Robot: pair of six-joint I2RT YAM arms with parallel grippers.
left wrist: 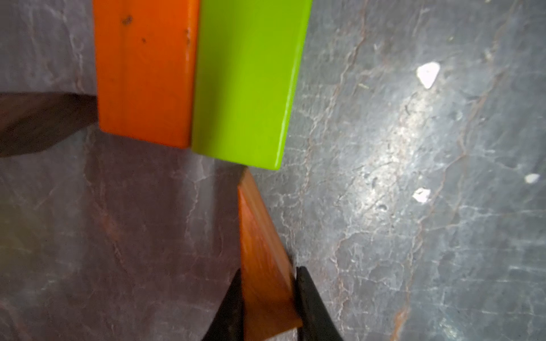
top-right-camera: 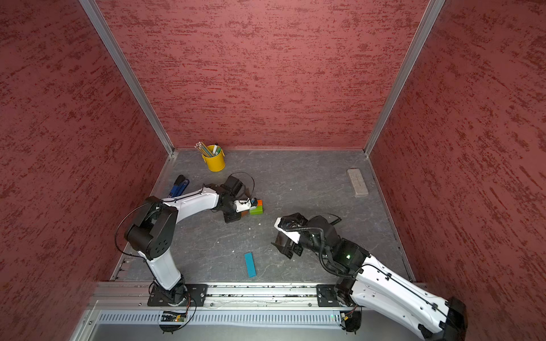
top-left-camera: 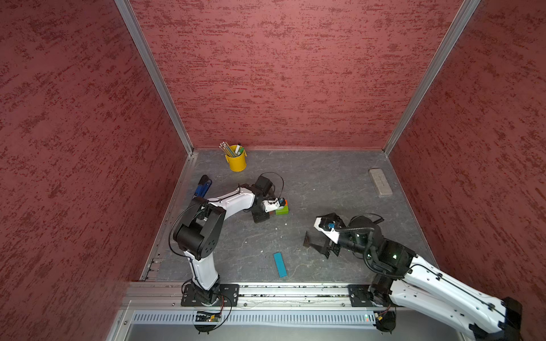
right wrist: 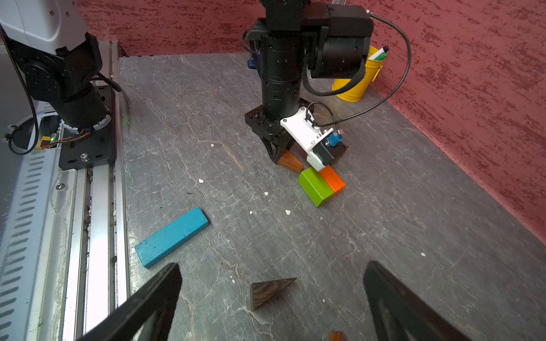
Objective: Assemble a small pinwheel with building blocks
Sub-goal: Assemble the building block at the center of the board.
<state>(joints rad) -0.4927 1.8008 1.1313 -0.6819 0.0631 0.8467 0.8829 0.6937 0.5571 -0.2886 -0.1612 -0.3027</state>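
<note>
the bar (top-left-camera: 279, 264) lies before the two touching blocks (top-left-camera: 282, 210), a wedge (right wrist: 269, 292) rightward.

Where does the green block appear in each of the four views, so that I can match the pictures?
Top view: green block, near the middle of the table.
Top view: same spot, a little further left in the picture.
Left wrist: close up, its corner almost at the brown wedge held in the jaws.
Right wrist: far beyond the open jaws.
Shared landmark: the orange block, touching its long side.
</note>
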